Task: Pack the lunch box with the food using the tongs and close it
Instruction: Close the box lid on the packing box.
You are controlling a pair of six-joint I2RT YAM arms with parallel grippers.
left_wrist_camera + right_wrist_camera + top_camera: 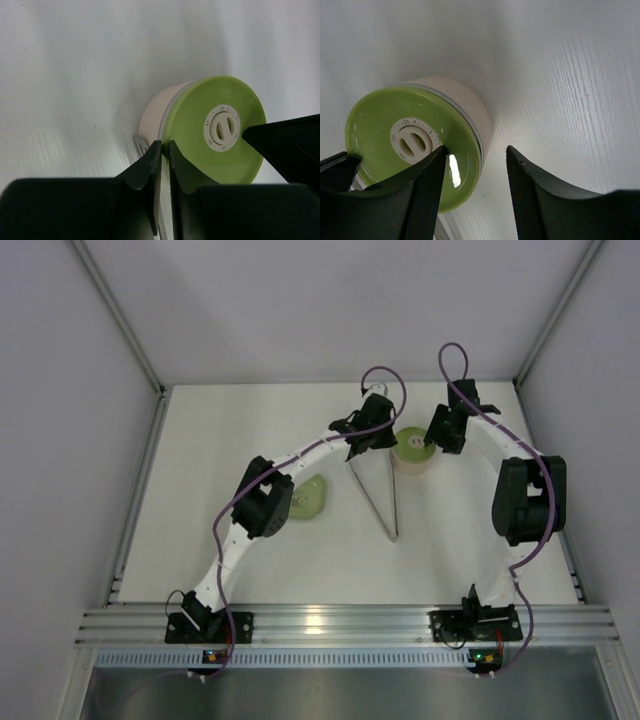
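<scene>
L gripper [161,155] at lunch box's [412,450] 9 o'clock, nearly together by tongs [372,500], hold unclear; R gripper [476,152] at 3, fingers apart, elbow bent.

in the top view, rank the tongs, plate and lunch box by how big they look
1. tongs: clearly the longest.
2 and 3, unranked: lunch box and plate. They look about alike, but the left arm hides part of the plate, so its full size cannot be told.
</scene>
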